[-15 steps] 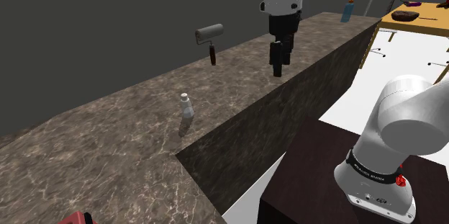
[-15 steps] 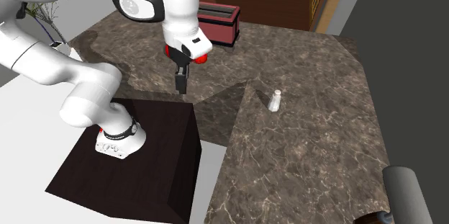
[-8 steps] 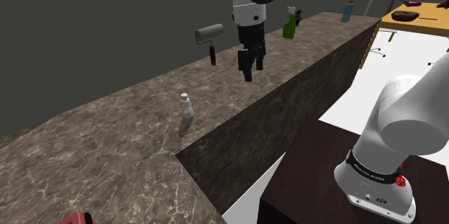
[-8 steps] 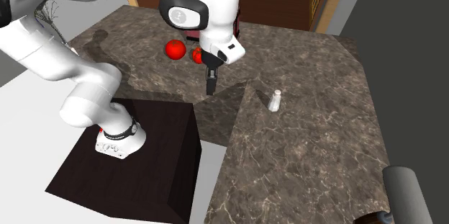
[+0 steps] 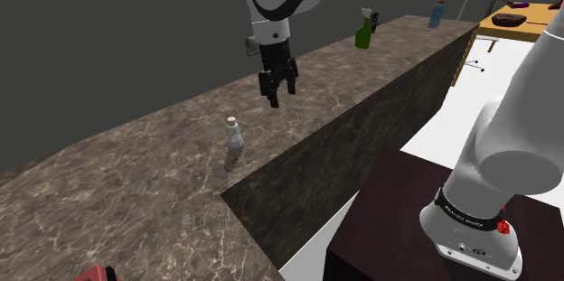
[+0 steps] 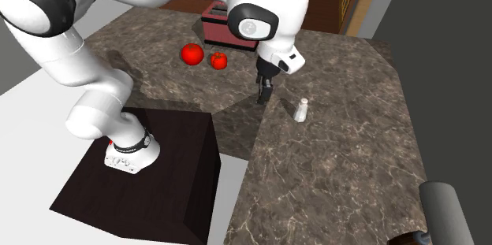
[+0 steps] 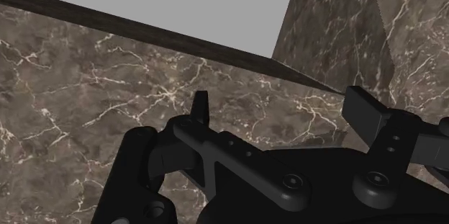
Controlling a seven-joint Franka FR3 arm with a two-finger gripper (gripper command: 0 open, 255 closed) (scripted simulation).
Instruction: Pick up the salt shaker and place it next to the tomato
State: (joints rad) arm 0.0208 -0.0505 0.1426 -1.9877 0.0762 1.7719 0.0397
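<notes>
Your tool (image 5: 278,97) hung above the counter (image 5: 136,180), fingers apart (nothing between them), near the upright white salt shaker (image 5: 234,132).

A grey roller (image 6: 443,212) is cut by the second exterior view's lower edge.

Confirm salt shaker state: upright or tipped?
Upright. The salt shaker stands on its base on the marbled counter, cap pointing up, in both exterior views.
</notes>
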